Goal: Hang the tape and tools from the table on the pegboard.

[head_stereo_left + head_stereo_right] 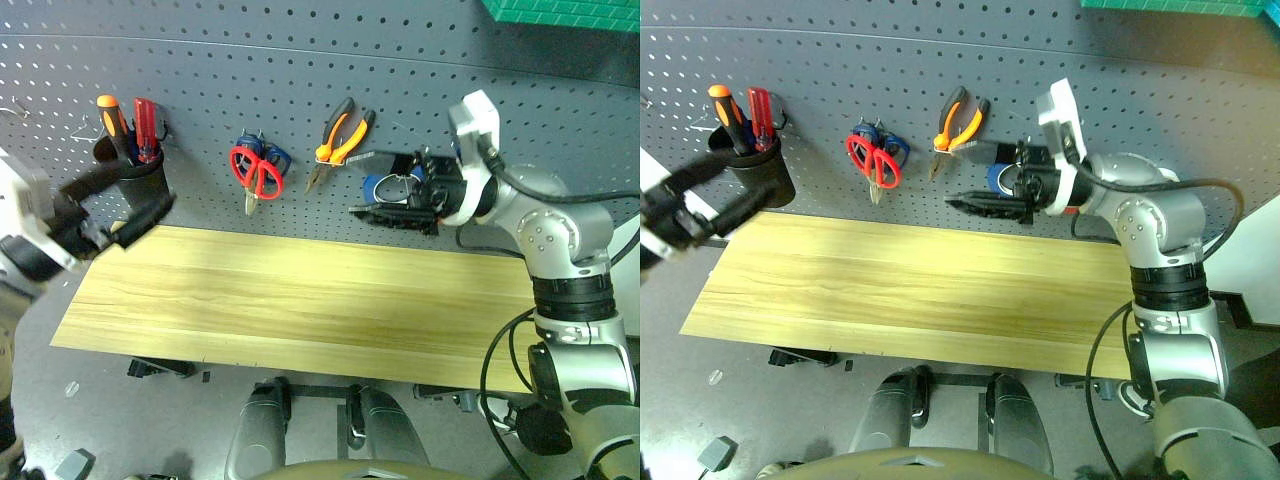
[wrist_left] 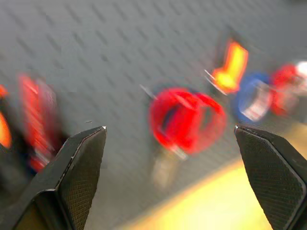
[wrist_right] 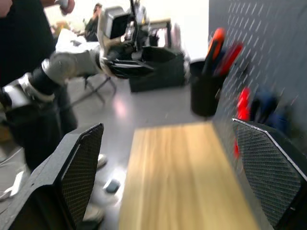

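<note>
While both claws stand spread and empty, you have nothing in hand. Your left gripper (image 1: 740,182) hangs to the left of the red-handled scissors (image 1: 258,172), just in front of the dark cup (image 1: 140,185). Your right gripper (image 1: 360,183) is level, to the right of the scissors, close before a blue roll (image 1: 378,186).

Location of task items: the scissors hang on the pegboard (image 1: 300,60). The pliers (image 1: 340,135) hang just right of them. The orange-and-black screwdriver (image 1: 110,115) stands in the cup, left of them. The red tape cannot be confirmed; the left wrist view gives a red shape (image 2: 284,79) beyond the blue roll, too blurred to name.

Handling, as a judgement: the tools are stiff steel, light, with grippy handles; take them at the handles or near the pivot. The tape would be a light, rigid, smooth ring; pinch across its band.

Clearances: the table (image 1: 300,300) below the scissors is bare, so you have open room to withdraw. Mind the wire hooks, and the pegboard close behind the right claw.
</note>
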Robot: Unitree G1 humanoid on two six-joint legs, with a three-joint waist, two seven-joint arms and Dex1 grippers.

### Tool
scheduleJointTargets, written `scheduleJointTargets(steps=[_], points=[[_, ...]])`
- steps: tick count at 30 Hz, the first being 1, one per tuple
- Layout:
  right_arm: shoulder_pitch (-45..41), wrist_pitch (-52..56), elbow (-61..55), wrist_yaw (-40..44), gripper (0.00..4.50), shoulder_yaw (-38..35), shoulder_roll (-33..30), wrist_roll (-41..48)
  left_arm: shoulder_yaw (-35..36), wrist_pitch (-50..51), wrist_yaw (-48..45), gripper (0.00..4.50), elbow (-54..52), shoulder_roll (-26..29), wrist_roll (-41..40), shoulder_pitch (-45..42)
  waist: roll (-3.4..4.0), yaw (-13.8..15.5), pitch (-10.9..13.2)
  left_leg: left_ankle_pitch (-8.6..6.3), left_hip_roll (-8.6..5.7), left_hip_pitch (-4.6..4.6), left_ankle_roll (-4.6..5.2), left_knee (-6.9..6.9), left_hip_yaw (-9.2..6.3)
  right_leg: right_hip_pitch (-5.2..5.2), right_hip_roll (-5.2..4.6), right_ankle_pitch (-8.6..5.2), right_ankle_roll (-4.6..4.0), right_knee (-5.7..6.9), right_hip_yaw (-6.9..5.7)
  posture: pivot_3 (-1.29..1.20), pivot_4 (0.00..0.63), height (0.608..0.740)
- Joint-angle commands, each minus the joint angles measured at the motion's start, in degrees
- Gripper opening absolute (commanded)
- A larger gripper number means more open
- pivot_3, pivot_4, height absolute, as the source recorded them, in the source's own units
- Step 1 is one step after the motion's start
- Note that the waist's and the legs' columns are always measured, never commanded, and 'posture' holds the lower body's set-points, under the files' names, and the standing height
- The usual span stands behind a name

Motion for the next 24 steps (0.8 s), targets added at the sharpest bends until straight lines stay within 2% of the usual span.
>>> scheduleJointTargets(steps=[1, 3, 4, 12, 20, 24], points=[[2.94, -2.5, -1.23, 2.02, 4.5, 1.07, -1.57, -2.24, -0.37, -2.68, -5.32, 4.48, -0.46, -0.27, 0.52, 3.13, 0.0, -0.01, -0.05, 0.0, 0.29, -0.02, 0.0, -0.06, 0.35, -0.02, 0.03, 0.12, -0.18, -0.17, -0.01, 0.11, 0.148, 0.723], [5.07, -4.9, 0.46, 2.66, 4.5, 1.4, -1.61, -4.05, -2.31, -4.8, -7.11, 4.48, 1.41, -1.73, 2.0, 4.11, 0.05, -0.03, -0.29, 0.0, 0.52, 0.02, 0.0, -0.85, 0.99, -0.09, -0.06, 0.57, -0.87, -0.94, -0.1, 0.1, 0.147, 0.723], [5.96, -5.65, 1.01, 2.99, 4.5, 1.38, -1.68, -4.51, -3.64, -6.51, -8.87, 4.48, 2.42, -2.0, 3.46, 4.79, 0.16, -0.04, -0.47, 0.0, 0.51, 0.04, 0.0, -0.99, 1.16, -0.15, -0.15, 0.62, -0.94, -1.01, -0.13, 0.09, 0.147, 0.723], [12.04, -11.97, 2.14, 7.87, 4.5, 4.61, -3.97, -10.38, -14.58, -20.39, -26.44, 4.48, 11.94, -3.44, 10.92, 7.12, 0.22, -0.24, -0.82, 0.0, 0.77, 0.06, -0.01, -0.91, 1.56, -0.45, 0.11, 0.62, -0.89, -0.93, -0.14, 0.04, 0.129, 0.723], [15.56, -15.87, 5.18, 7.07, 4.5, 5.48, -2.72, -13.73, -14.8, -27.8, -31.0, 4.48, 19.52, -4.91, 12.49, 6.48, 0.36, -1.63, -1.49, 0.01, 1.33, -0.06, -0.01, -0.73, 2.32, -0.87, 0.21, 0.59, -0.85, -0.73, -0.05, 0.03, 0.124, 0.723], [13.82, -16.84, 7.82, 8.03, 4.5, 6.16, -2.51, -15.16, -14.2, -30.19, -31.21, 4.48, 21.36, -5.07, 12.72, 7.15, 0.31, -1.96, -1.7, 0.01, 1.37, 0.05, -0.01, -0.68, 2.57, -0.86, -0.12, 0.77, -0.89, -0.73, -0.3, 0.04, 0.133, 0.723]])
